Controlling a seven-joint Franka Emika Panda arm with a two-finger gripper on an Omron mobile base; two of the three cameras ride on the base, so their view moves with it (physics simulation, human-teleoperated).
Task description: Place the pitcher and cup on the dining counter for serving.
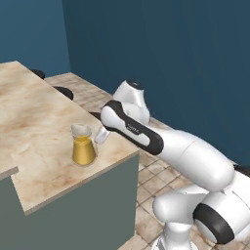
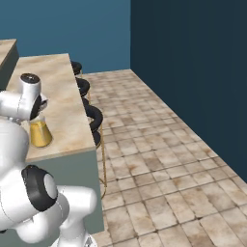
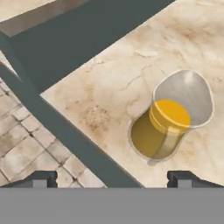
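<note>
My gripper (image 3: 112, 177) hangs spread wide above the dining counter (image 1: 39, 122), grasping nothing: in the hand view its two dark finger tips (image 3: 40, 178) sit far apart at the bottom, and the pitcher (image 3: 168, 122) stands between and beyond them, untouched. The pitcher stands upright on the beige marbled top near the corner, just inside the edge that drops to the tiled floor (image 2: 159, 159), with yellow-orange liquid in its lower part.

What worries me is that edge. If I swing my hand or forearm low as I pull away, I judge that I could clip the flared rim or the handle side, and a glass jug so near the corner could tip or slide off and spill (the liquid makes any knock messier). Closing my fingers carelessly here could do the same.

Counting: one pitcher, one gripper, and three black stool seats (image 2: 91, 116) along the counter's far side in the right base view. I cannot make out the green cup from here, so by my judgement that half of the job is not yet done.
</note>
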